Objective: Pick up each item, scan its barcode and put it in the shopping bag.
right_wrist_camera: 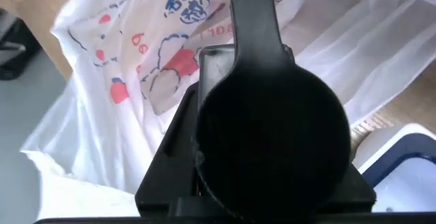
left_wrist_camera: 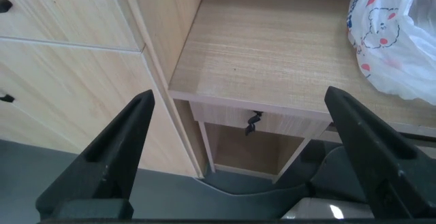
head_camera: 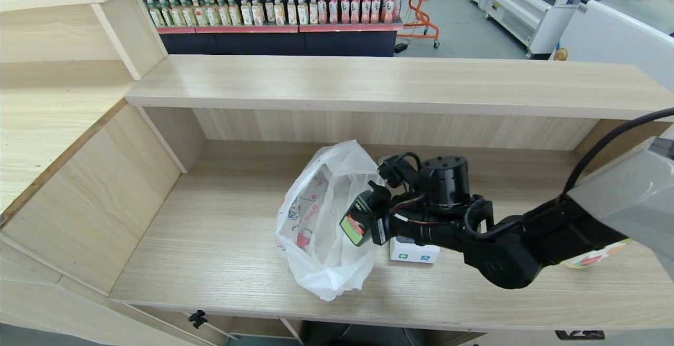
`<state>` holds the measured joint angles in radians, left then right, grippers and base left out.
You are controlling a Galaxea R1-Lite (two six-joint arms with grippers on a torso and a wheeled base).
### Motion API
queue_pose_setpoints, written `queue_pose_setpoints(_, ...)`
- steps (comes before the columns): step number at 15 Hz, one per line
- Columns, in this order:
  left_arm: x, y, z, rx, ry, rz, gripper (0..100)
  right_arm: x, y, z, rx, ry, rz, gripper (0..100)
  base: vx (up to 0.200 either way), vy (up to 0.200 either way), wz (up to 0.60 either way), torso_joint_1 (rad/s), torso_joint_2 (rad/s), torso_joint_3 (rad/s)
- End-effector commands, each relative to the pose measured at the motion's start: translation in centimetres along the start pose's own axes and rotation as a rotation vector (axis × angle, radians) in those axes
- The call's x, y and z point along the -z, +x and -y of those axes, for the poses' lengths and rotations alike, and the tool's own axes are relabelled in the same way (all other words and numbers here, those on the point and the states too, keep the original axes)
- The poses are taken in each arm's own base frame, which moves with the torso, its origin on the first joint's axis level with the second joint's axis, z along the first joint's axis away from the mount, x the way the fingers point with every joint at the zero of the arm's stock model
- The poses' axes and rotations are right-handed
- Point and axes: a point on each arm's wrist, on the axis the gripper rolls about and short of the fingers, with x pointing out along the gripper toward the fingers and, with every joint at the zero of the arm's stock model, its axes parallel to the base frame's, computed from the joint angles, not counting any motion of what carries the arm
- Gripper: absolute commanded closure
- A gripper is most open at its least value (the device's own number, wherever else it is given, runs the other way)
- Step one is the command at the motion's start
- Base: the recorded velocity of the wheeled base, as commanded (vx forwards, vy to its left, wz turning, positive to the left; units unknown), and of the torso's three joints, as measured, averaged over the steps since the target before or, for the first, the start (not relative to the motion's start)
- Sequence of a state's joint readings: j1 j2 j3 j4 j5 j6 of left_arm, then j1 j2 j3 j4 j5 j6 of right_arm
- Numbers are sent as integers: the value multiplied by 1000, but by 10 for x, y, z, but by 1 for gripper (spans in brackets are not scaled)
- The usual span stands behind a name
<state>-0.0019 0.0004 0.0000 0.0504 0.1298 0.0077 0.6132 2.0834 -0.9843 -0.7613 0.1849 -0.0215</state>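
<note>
A white plastic shopping bag (head_camera: 316,230) with red cartoon print stands open in the middle of the lower wooden counter (head_camera: 210,240). My right gripper (head_camera: 371,218) is shut on a dark container (head_camera: 357,226) with a green and red label, held at the bag's right rim above its opening. In the right wrist view the container's round black end (right_wrist_camera: 272,142) sits between the fingers, with the bag (right_wrist_camera: 122,81) behind it. My left gripper (left_wrist_camera: 238,169) is open and holds nothing, raised near the counter's front left corner, with the bag (left_wrist_camera: 392,40) farther off.
A white box (head_camera: 413,251) stands on the counter just right of the bag, under my right arm; its corner (right_wrist_camera: 402,163) also appears in the right wrist view. A colourful packet (head_camera: 595,257) lies at the far right. A raised shelf (head_camera: 368,82) runs behind the counter.
</note>
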Motion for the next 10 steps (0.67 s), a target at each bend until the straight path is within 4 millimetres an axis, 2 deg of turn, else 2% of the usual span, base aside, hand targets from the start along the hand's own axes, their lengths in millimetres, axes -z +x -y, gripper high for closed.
queue_pose_setpoints(1, 0, 0, 0, -3, 0, 0, 0, 17, 17, 0, -7, -54, -37, 100, 0, 0, 0, 0, 0, 0)
queue_pose_setpoints(3, 0, 0, 0, -1, 0, 0, 0, 26, 26, 4, -1, -133, -34, 100, 0, 0, 0, 0, 0, 0)
queue_pose_setpoints(7, 0, 0, 0, -1, 0, 0, 0, 35, 35, 6, 4, -162, -27, 100, 0, 0, 0, 0, 0, 0)
queue_pose_setpoints(8, 0, 0, 0, -1, 0, 0, 0, 34, 37, 7, 3, -163, -23, 0, 0, 0, 0, 0, 0, 0)
queue_pose_setpoints(10, 0, 0, 0, -1, 0, 0, 0, 23, 39, 7, 3, -129, 15, 0, 0, 0, 0, 0, 0, 0)
